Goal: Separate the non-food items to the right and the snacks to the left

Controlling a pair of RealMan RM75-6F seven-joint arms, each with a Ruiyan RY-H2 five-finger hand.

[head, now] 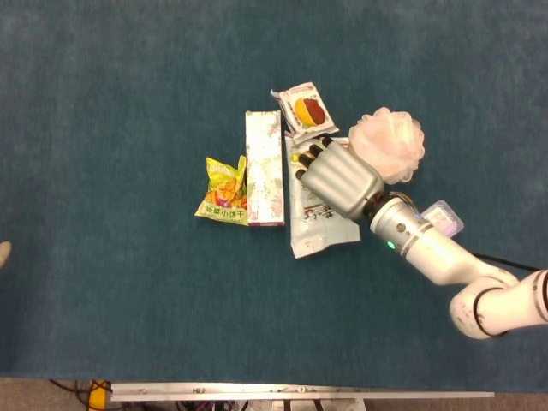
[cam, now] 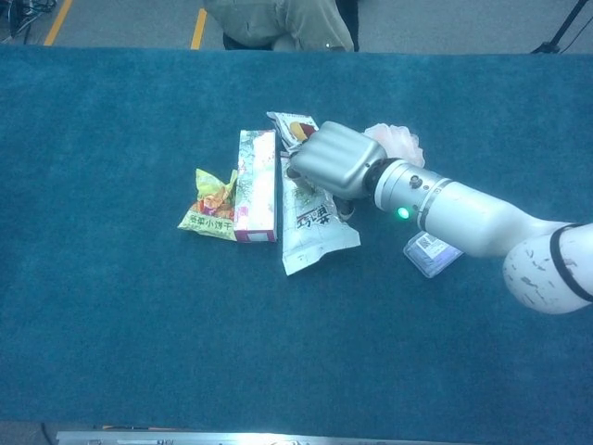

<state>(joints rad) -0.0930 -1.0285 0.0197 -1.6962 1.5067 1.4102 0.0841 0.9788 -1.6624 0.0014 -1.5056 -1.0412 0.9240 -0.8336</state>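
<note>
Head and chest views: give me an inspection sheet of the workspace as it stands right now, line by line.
Surface: teal cloth table, no spills seen.
Job's things: yellow snack bag, tall carton, white snack pouch and small red-and-yellow packet clustered mid-table; pink bath pouf and clear plastic box to their right.
Clutter: nothing seen.
Hands: right hand rests on the white snack pouch, fingers curled; whether it grips cannot be told. Left hand barely shows at the frame edge.
Cables: some at the table's near edge.
Surroundings: seated person beyond the far edge; yellow floor tape.
</note>
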